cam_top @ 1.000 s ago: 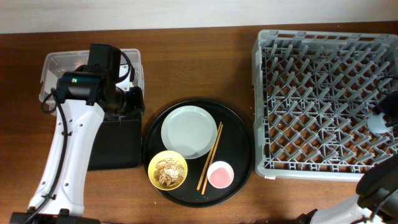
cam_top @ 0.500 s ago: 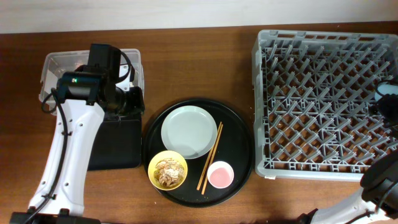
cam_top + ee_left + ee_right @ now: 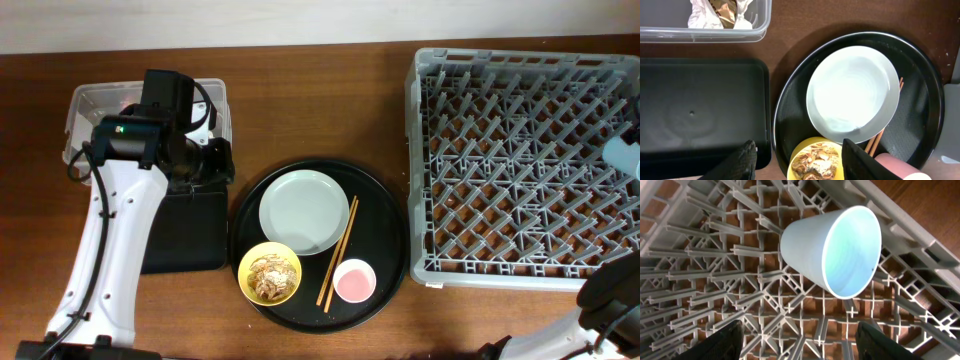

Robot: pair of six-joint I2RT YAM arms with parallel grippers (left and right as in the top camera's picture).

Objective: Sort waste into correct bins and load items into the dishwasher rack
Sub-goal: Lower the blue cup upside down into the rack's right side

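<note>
Right hand (image 3: pixel 800 342) is hanging wide open, gripping nothing. Blue cup (image 3: pixel 832 250) is lying on its side in the rack (image 3: pixel 500 272), clear of both fingers. Left hand (image 3: pixel 800 162) is hovering open and empty over the black bin tray (image 3: pixel 700 110). Plate (image 3: pixel 304 212), yellow bowl (image 3: pixel 245 272), pink cup (image 3: pixel 354 281) and chopsticks (image 3: pixel 338 252) are sitting on the round tray (image 3: pixel 385 240).

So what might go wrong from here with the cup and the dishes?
The small pale blue cup lies tilted on its side near the wall of the grey lattice dishwasher rack; it might roll rather than sit on the pegs. The small yellow bowl holds tan food scraps; racking it unemptied would probably scatter crumbs.
</note>
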